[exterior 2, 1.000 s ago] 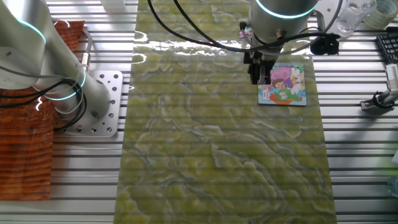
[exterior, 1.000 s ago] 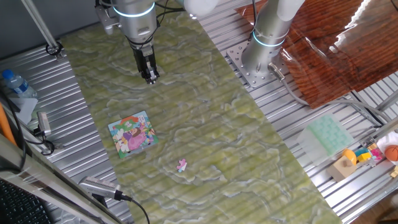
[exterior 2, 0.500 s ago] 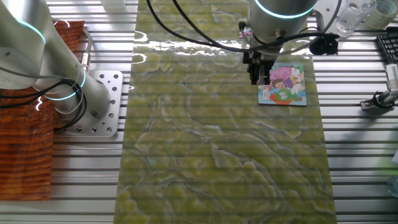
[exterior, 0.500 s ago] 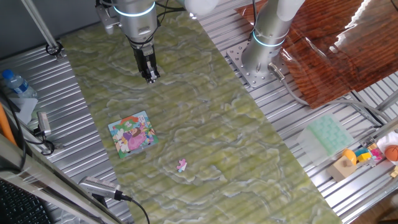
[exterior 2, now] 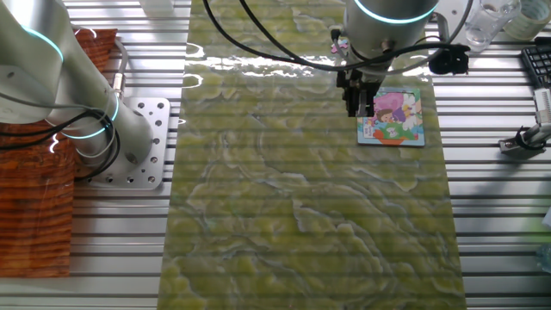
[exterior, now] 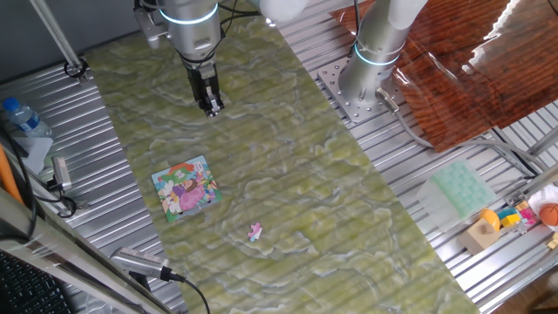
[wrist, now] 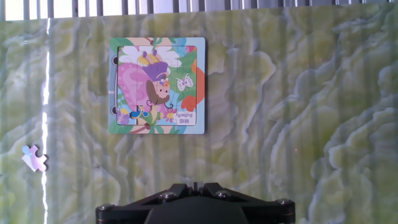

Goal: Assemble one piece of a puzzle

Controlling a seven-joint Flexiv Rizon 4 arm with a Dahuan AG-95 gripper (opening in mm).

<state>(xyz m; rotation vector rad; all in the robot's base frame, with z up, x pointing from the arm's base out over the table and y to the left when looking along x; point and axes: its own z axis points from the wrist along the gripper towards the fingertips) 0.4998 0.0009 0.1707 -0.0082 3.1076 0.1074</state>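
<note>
Now | gripper (exterior: 210, 110) aloft – jaws pressed together, empty | piece (exterior: 254, 231) apart from puzzle (exterior: 185, 187)

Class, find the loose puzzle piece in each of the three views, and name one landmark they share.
One fixed view: the piece lies low centre, right of and below the puzzle.
The other fixed view: near the top, above and left of the puzzle.
Hand view: at the left edge, below and left of the puzzle.
Shared landmark: the puzzle.

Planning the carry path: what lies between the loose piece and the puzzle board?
Nothing: in the hand view only bare green mat separates the piece from the puzzle.
</note>
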